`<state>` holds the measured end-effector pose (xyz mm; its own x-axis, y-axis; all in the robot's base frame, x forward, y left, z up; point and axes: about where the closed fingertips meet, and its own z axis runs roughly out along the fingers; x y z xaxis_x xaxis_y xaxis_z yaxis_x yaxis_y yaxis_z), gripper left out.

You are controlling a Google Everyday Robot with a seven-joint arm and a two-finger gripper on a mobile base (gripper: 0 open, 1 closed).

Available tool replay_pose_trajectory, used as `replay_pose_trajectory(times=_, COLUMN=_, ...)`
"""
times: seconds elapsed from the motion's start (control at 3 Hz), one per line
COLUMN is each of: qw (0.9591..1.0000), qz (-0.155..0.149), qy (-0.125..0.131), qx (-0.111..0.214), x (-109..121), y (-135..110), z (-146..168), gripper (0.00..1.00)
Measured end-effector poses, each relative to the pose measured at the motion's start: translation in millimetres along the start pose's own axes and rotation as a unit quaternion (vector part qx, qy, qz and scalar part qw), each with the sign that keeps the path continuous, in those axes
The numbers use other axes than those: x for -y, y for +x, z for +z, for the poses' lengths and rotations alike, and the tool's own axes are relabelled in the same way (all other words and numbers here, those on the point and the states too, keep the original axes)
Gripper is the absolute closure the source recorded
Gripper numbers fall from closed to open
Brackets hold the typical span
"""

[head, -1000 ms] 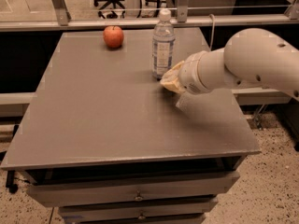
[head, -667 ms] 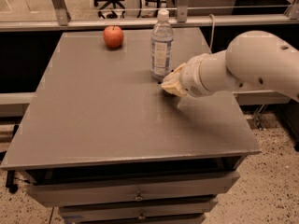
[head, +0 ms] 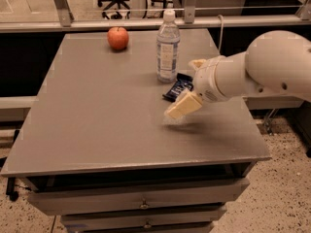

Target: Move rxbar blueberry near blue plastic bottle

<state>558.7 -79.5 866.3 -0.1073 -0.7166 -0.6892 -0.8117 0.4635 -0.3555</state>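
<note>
Right now the gripper [head: 187, 85] hangs low over the table [head: 97, 125], approx. centre-right, with the arm [head: 262, 74] coming in from 3 o'clock. Its fingers [head: 181, 107] are spread wide w/ nothing held. The rxbar blueberry [head: 174, 90] lies flat on the tabletop, seen in the gap between the fingers, just beside the blue plastic bottle [head: 167, 47] at the bottle's 4 o'clock; can't tell if they touch. The bottle stands upright. An apple [head: 118, 38] sits well apart at the bottle's 10 o'clock, near the far edge. Drawers [head: 141, 205] run under the tabletop.
</note>
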Motion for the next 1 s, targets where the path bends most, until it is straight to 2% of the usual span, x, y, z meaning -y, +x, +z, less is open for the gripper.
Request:
replay_pose_trajectory(times=0.33, qw=0.9992, qz=0.021, qy=0.029, qx=0.016, x=12.9, y=0.6, z=-28.9, gripper=0.0)
replay_pose_trajectory(times=0.67, qw=0.9945, qz=0.054, qy=0.078, qx=0.044, x=33.5, y=7.8, z=-78.8, gripper=0.0)
replay_pose_trajectory(times=1.0, qw=0.9925, qz=0.068, qy=0.088, qx=0.051, x=36.2, y=11.6, z=-91.5, gripper=0.0)
